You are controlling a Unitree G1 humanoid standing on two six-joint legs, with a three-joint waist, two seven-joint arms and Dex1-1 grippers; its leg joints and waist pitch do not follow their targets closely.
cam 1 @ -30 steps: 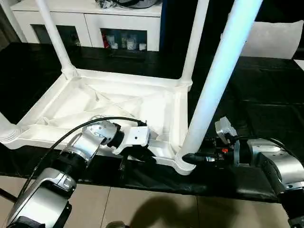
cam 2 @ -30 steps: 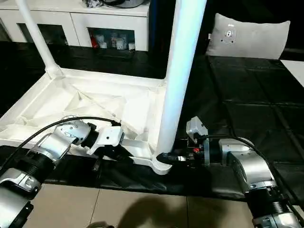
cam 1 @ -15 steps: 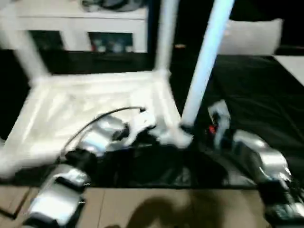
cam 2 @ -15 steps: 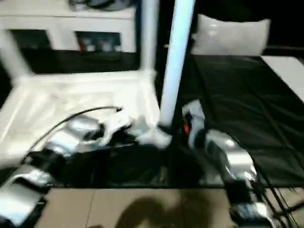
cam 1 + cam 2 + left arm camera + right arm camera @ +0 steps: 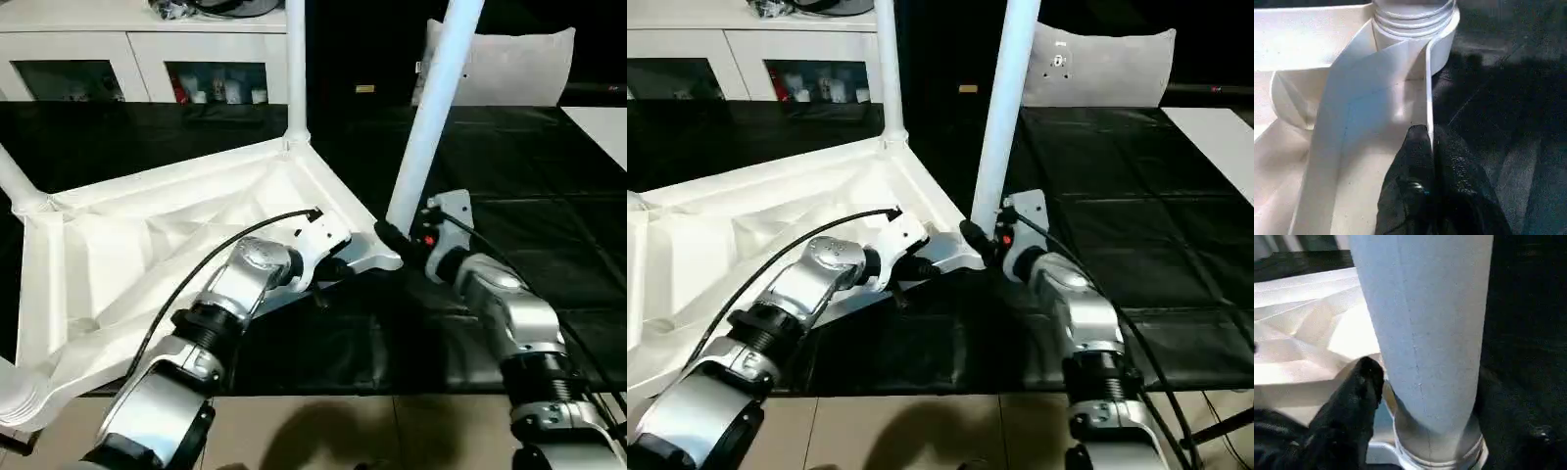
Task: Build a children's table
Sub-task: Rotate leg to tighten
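The children's table lay upside down on the black mat, with its ribbed underside facing up, so the legs could go into the round corner holes from above. It sat turned at an angle, with one corner pointing at the robot.

The left gripper had its two black fingers pinched together on the thin side wall of the top, close to that near corner. This looked like a way to keep the top from sliding or to steer it.

The right gripper sat at the bottom of the nearest leg, where the leg went into its corner hole. One black finger lay against the side of the leg. I could not tell if the fingers were squeezing the leg or just resting beside it. It looked like the job was to keep the leg straight.

I counted one table top and four legs, all standing in corners. There were two grippers. Behind them stood one white cabinet and one white pillow
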